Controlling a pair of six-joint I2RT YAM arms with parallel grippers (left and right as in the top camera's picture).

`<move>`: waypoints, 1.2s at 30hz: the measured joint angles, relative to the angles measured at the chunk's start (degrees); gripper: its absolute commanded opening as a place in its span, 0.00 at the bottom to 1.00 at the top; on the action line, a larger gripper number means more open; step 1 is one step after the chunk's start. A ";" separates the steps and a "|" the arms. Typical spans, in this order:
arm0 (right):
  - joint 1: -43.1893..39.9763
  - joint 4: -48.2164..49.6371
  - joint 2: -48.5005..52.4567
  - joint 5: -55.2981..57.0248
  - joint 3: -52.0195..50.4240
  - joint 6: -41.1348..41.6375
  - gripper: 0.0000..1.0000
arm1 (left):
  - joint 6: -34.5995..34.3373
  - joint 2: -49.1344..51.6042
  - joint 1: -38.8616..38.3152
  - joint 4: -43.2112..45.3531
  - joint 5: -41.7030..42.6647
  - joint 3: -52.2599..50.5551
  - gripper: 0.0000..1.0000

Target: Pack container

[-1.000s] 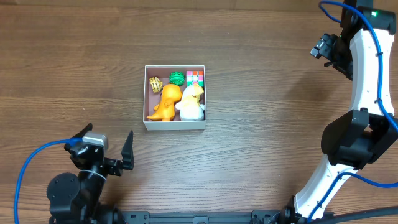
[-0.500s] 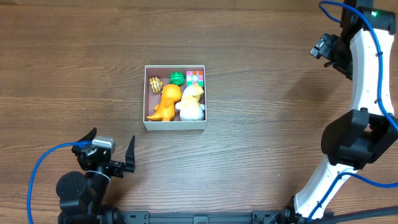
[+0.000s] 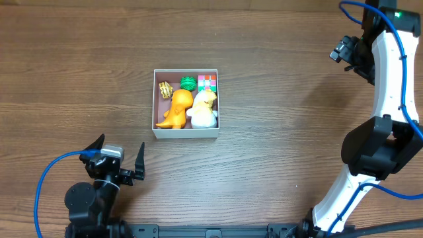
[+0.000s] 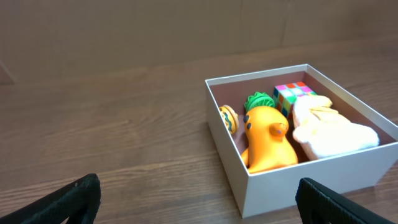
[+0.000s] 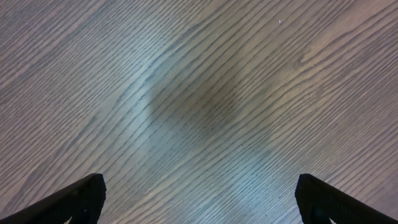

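The wooden table [image 3: 277,99] is filling every view. The container [image 3: 185,133] is sitting mid-table, its toys [image 3: 175,111] crowding together, the smallest unclear. The left gripper [image 3: 119,143] and the right gripper [image 5: 199,186] are gaping wide, both empty, with fingertips cropped in the wrist views.

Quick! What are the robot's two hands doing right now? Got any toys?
Left hand: open, holding nothing.
Right hand: open, holding nothing.
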 measured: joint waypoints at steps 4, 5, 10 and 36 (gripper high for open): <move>0.00 0.04 0.00 0.00 0.00 -0.02 1.00 | 0.00 -0.07 0.00 4.07 1.57 -3.45 1.00; 0.00 0.00 0.00 -0.02 0.00 -0.02 1.00 | 0.00 -0.07 0.00 4.61 2.01 -4.48 1.00; 0.00 0.02 0.00 0.00 0.00 0.00 1.00 | 0.00 -0.09 0.00 5.66 2.40 -5.35 1.00; 0.00 0.04 0.00 0.00 0.00 -0.04 1.00 | 0.00 -0.11 -2.03 5.66 2.32 -5.35 1.00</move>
